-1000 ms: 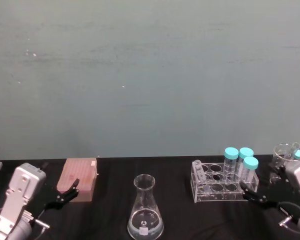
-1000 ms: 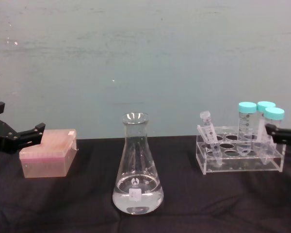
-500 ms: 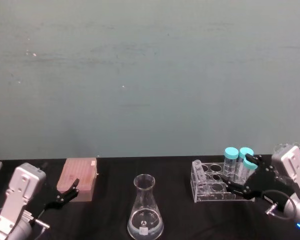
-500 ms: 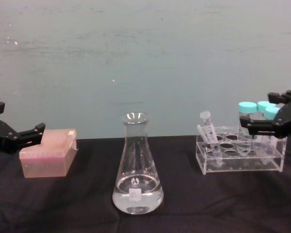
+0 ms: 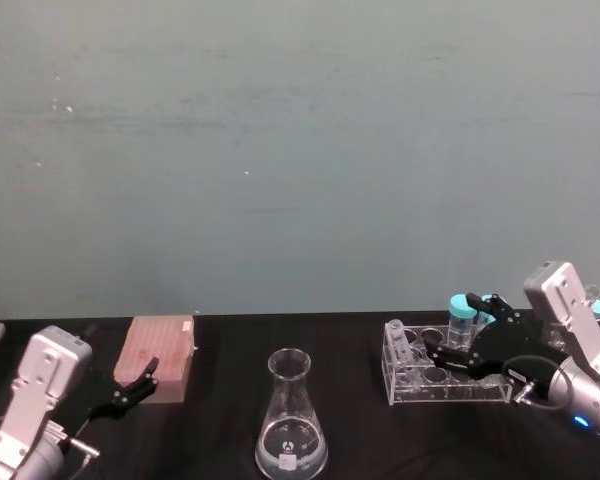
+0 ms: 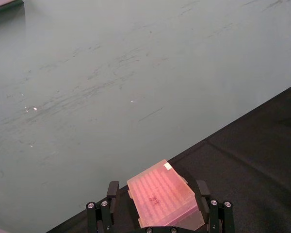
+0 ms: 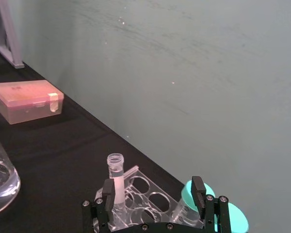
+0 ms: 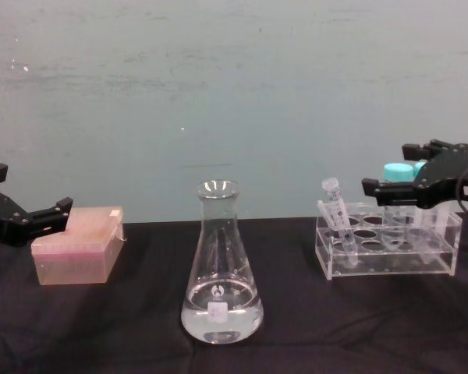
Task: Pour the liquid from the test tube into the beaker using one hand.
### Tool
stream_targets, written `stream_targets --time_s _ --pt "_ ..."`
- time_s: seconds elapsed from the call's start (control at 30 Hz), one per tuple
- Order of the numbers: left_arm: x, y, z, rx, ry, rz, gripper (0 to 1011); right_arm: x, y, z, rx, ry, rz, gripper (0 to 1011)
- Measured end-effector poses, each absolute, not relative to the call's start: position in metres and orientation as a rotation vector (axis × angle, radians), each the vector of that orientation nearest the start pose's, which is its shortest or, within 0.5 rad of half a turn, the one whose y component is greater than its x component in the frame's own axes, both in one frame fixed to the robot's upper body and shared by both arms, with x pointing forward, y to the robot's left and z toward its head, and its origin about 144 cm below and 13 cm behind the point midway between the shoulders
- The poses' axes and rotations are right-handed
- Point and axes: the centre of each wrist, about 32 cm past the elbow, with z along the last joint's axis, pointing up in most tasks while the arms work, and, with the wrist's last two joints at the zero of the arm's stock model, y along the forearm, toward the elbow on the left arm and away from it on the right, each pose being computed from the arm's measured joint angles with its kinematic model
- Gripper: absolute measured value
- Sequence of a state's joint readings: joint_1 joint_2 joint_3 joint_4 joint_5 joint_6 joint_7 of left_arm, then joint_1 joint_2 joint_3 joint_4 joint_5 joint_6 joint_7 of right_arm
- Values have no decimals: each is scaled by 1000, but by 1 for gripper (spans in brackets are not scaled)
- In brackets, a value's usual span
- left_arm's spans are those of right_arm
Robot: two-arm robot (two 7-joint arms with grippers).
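Pincer work sits at the right end of the table (image 8: 101,327). The right pincer (image 8: 384,167) hangs above the clear tube rack (image 8: 390,261), its two black fingers spread wide apart and holding nothing. It is level with the teal-capped tubes (image 8: 398,173), which stand in the right part of the rack. In the head view the right pincer (image 5: 448,325) reaches in from the right, over the rack (image 5: 450,385).

The test tube (image 8: 335,210) stands uncapped in the rack's left end, leaning with its flared rim tipped to the left. It lies just left of the pincer's fingertips and clear of them. In the right wrist view the test tube (image 7: 115,174) shows close beside one finger, with the pincer (image 7: 153,191) open around empty space. Whether the tube holds anything, I cannot tell.

The beaker (image 8: 221,273) stands upright near the middle of the table, well left of the rack, with clear liquid (image 8: 221,315) low in its wide base.

At the far left, the left pincer (image 8: 33,187) rests idle just beside a pink box (image 8: 76,248), fingers apart.
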State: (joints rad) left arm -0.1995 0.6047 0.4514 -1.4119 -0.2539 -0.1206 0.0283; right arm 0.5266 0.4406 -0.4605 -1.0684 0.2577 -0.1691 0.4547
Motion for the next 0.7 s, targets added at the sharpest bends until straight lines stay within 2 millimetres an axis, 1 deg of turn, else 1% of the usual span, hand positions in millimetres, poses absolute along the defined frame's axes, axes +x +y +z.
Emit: stream_targets --time_s 0.23,0.7 --pt "489 310 1140 304 -285 1248 1000 596 -305 1174 -240 -210 -863 1003" --pt "489 310 1140 304 -285 1248 1000 609 -297 1172 -261 -182 -793 1003"
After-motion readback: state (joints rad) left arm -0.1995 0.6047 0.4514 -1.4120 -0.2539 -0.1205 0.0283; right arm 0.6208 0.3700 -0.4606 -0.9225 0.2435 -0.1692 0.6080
